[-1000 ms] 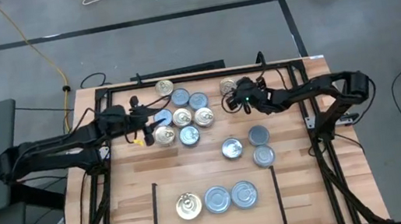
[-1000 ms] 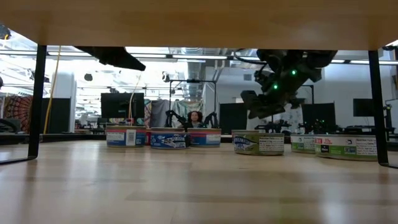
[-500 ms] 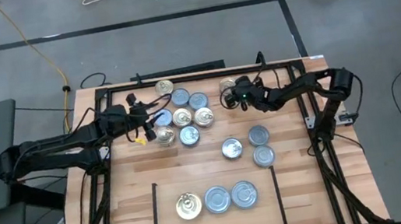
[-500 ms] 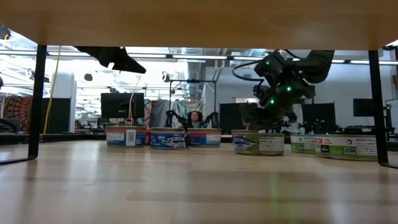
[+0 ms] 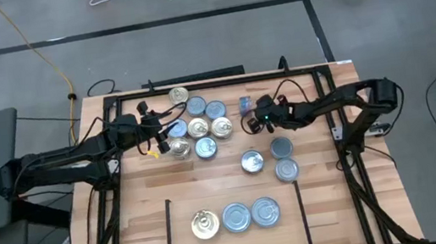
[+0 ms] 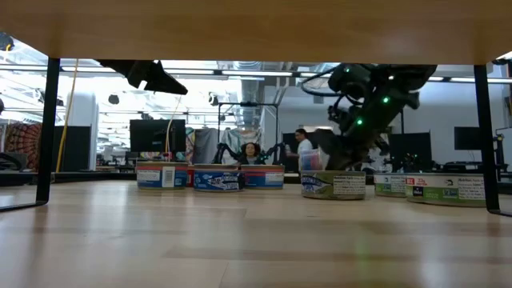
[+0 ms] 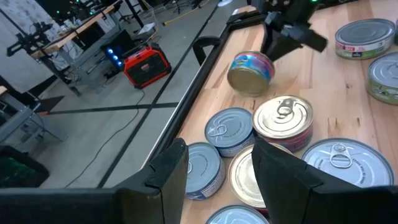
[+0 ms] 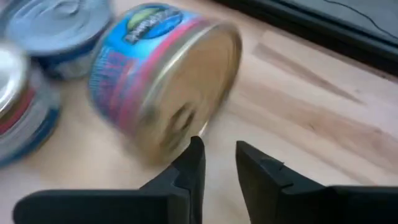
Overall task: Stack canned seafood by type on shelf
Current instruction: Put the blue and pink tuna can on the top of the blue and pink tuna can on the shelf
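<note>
A tin (image 8: pixel 161 81) with a blue and pink side stands tipped up on its rim near the table's far side, gold face toward my right gripper (image 8: pixel 217 155). That gripper (image 5: pixel 259 122) points down at the tin's foot, with a narrow gap and nothing between its fingers. My left gripper (image 7: pixel 214 171) hangs open above a cluster of gold- and silver-topped tins (image 5: pixel 198 123), clear of them. The shelf (image 5: pixel 169 231) at the near edge holds one gold-topped tin (image 5: pixel 205 225) and two silver-topped tins (image 5: pixel 251 214), all lying flat. My right gripper has one fingertip (image 8: pixel 196 149) right at the lower rim of the tipped tin's gold face (image 8: pixel 186 134). Blur hides whether it touches. The fingers slant down from the table's right side.
Three more tins (image 5: pixel 281 157) lie flat right of the table's middle. A black metal frame (image 5: pixel 196 86) runs around the table. Bare wood lies between the cluster and the shelf.
My right gripper has come down and toward the near edge. The gold-topped tin by it, flat a second ago, now stands tipped up on its rim and has shifted slightly toward the near edge.
</note>
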Available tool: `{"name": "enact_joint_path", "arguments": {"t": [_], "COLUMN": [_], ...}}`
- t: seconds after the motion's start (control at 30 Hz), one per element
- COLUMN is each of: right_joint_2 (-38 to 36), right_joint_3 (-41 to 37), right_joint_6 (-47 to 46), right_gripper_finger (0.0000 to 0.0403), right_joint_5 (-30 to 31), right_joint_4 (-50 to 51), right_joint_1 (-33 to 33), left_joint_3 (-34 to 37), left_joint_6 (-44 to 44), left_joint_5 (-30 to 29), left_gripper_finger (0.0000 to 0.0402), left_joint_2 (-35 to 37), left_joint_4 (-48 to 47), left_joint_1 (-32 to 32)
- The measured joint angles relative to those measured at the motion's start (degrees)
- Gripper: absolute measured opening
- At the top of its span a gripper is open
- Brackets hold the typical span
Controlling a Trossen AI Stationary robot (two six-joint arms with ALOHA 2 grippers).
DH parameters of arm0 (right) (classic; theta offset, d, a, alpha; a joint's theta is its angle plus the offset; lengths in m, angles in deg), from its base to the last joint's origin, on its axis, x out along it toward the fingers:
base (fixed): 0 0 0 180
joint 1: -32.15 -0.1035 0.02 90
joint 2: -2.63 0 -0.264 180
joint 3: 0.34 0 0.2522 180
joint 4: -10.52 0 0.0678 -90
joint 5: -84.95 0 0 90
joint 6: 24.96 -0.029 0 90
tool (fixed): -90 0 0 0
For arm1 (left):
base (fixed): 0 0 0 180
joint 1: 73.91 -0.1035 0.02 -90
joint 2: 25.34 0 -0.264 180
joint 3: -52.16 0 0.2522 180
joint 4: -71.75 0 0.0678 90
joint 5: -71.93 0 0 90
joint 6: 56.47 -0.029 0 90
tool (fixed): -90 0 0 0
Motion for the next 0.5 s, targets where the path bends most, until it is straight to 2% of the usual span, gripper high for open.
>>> {"name": "enact_joint_path", "arguments": {"t": [0.13,0.2,0.27,0.37,0.5], "right_joint_2": [-5.9,-8.6,-11.0,-12.4,-10.4], "right_joint_3": [1.3,3.0,6.1,10.8,13.8], "right_joint_6": [9.8,14.7,15.9,15.6,18.2], "right_gripper_finger": [0.0118,0.0126,0.0141,0.0182,0.026], "right_joint_5": [-2.9,-5.0,-5.7,-6.3,-7.5], "right_joint_4": [3.3,8.4,15.1,22.8,24.3], "right_joint_1": [-2.6,-3.8,-4.9,-6.4,-8.3], "left_joint_3": [0.0,0.0,0.0,0.0,0.0], "left_joint_6": [0.4,0.4,0.5,0.5,0.6], "left_joint_5": [0.0,0.0,0.2,0.5,0.8], "left_gripper_finger": [0.0168,0.0168,0.0168,0.0168,0.0168], "left_joint_2": [0.0,0.0,0.0,0.0,0.0], "left_joint_4": [0.0,0.0,0.0,0.3,0.6], "left_joint_1": [0.0,0.0,0.0,0.0,0.0]}}
